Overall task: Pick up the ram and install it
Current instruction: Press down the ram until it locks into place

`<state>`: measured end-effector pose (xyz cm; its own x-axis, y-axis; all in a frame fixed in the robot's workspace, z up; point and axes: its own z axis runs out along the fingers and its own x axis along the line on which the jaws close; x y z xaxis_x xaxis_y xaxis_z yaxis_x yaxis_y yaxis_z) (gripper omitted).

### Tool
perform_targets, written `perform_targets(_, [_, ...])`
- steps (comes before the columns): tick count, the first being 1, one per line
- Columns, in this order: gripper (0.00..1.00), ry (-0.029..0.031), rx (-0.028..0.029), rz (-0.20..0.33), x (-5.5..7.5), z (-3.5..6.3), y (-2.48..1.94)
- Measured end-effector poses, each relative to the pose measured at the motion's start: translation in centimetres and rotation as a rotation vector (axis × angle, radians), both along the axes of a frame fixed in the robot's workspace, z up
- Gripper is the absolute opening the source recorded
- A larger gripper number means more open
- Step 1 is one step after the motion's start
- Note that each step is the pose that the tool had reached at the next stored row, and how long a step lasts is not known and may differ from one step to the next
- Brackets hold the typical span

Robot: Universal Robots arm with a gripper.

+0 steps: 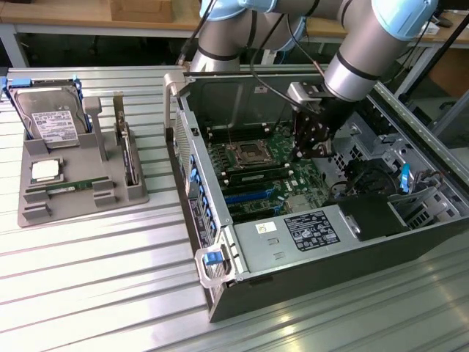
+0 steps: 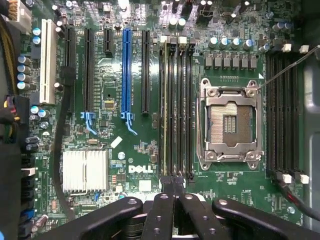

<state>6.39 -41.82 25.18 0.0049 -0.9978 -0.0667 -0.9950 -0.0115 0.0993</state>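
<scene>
Claw [image 2: 173, 182] is pinched together w/ nothing visible between the tips. It hangs inside the open PC case [image 1: 242, 95], low over the motherboard [image 2: 150, 150], at one end of the memory slots [image 2: 177, 110] beside the empty processor socket [image 2: 230, 122].

Ram [image 1: 69, 186]: a green stick lies flat in the grey tray [image 1: 37, 213] on the table [image 1: 110, 279], well apart from the claw, near the hard drive [image 1: 51, 121]. In the wrist view a thin greenish edge [image 2: 164, 115] runs along the outermost slot of that bank. It may be a stick seated edge-on, but I can't tell for sure.

Risks, as I judge them:
- The socket is uncovered, pins exposed. Tips drifting sideways could bend them.
- Pressing off-line on a slot could lever a stick or crack a latch. If that edge is a stick, uneven seating is the worry.
- A thin wire [image 2: 287, 70] crosses above the far slot bank [image 2: 282, 110], and a black cable [image 2: 60, 150] snakes past the heat sink [image 2: 85, 170]. Either could snag on a wide sweep.

Room: straight up out of the case looks open. Sideways it's tight, w/ the case wall on one side and, in the exterior view, the drive cage and cable bundle [image 1: 366, 176] just beside the wrist. Between case and tray there's plenty of table.
</scene>
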Motion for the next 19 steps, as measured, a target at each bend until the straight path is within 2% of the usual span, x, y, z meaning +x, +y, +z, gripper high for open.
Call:
perform_targets(3, [0.1,0.001,0.0,0.003,-0.1,-1.4,-0.06])
perform_targets(8, [0.1,0.001,0.0002,0.006,-0.1,-2.21,-0.3])
perform_targets(9, [0.1,0.0006,0.0021,0.006,-0.1,-2.07,-0.28])
perform_targets(10, [0.1,-0.0001,0.0008,0.006,-0.1,-1.25,-0.29])
perform_targets(12, [0.1,-0.0023,0.0011,0.006,-0.3,-1.06,-0.29])
perform_targets(14, [0.1,-0.0061,0.0008,0.006,-2.0,-1.05,-0.3])
perform_targets(16, [0.1,-0.0071,0.0009,0.006,-4.6,-1.06,-0.3])
perform_targets(19, [0.1,-0.0077,0.0008,0.006,-7.7,-1.27,-0.3])
